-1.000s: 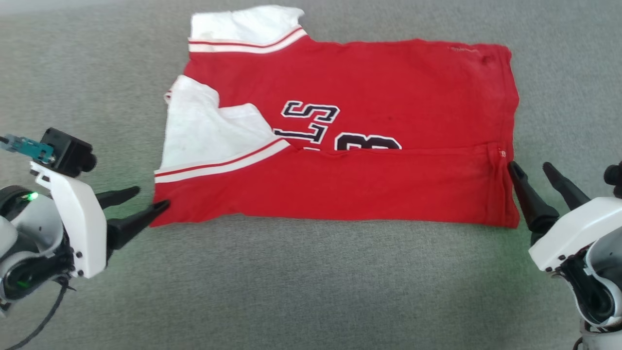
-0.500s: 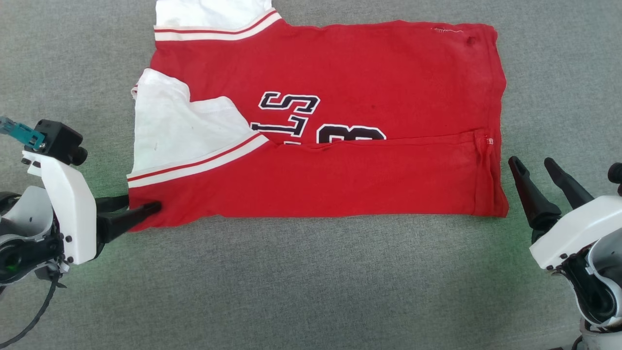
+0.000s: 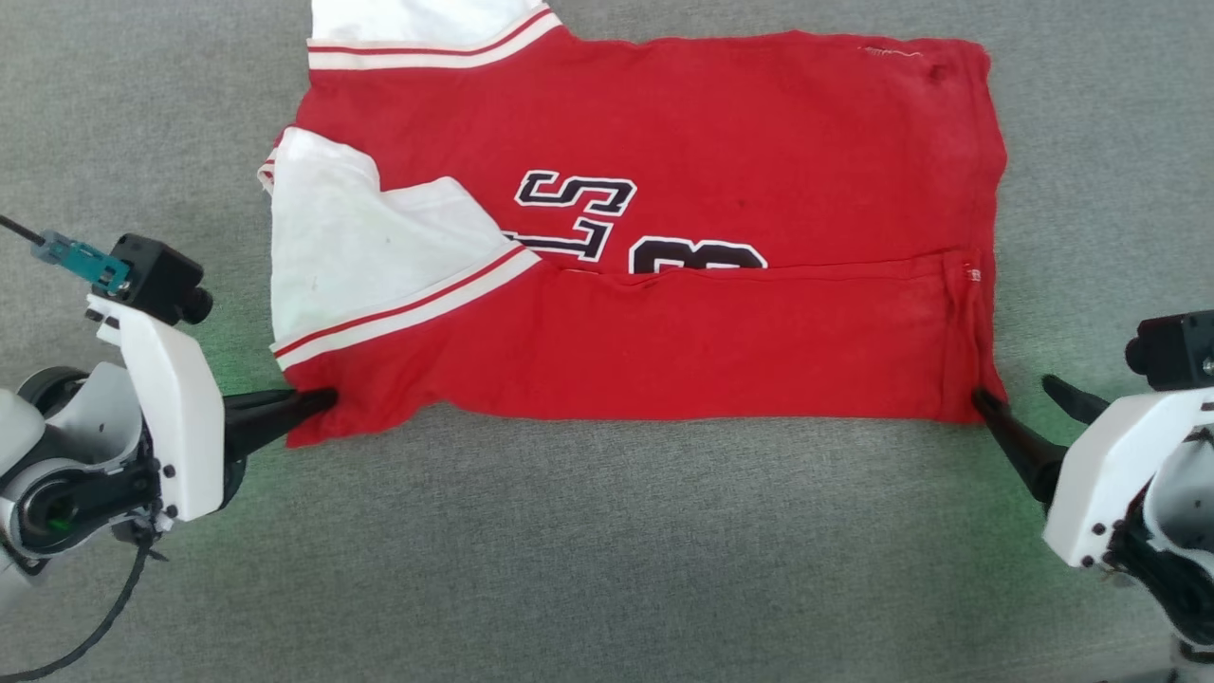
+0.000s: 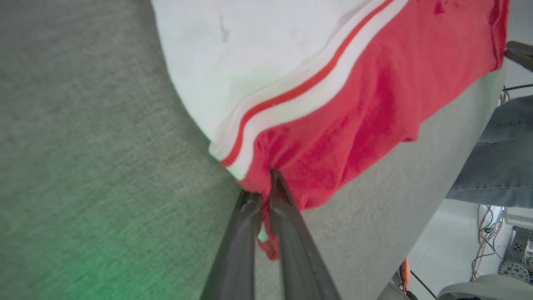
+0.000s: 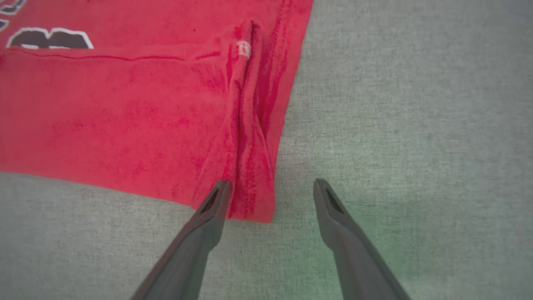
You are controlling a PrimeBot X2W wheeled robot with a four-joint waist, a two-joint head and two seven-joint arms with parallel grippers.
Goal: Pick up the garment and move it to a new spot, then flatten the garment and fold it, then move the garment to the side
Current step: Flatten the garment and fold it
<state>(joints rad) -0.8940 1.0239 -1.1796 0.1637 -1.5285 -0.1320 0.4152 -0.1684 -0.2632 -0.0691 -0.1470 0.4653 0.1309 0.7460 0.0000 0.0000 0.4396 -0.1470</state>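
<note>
The garment (image 3: 721, 142), a red T-shirt with white sleeves and dark lettering, lies partly folded on the grey surface, its near strip folded over the print. My left gripper (image 3: 322, 403) is shut on the garment's near left corner (image 4: 287, 175), the red cloth pinched between its two fingers. My right gripper (image 3: 1015, 396) is open at the near right corner (image 5: 250, 200); one fingertip (image 5: 220, 189) rests on the bunched red hem and the other lies on the grey surface beside it.
Grey fabric-covered surface (image 3: 607, 560) extends all around the shirt. In the left wrist view, the surface's edge falls off at the right, where a person's jeans-clad leg (image 4: 495, 166) and floor cables (image 4: 487, 250) appear.
My left gripper closed on the shirt's near left corner. My right gripper moved in from beside the shirt to its near right corner. The camera shifted slightly.
</note>
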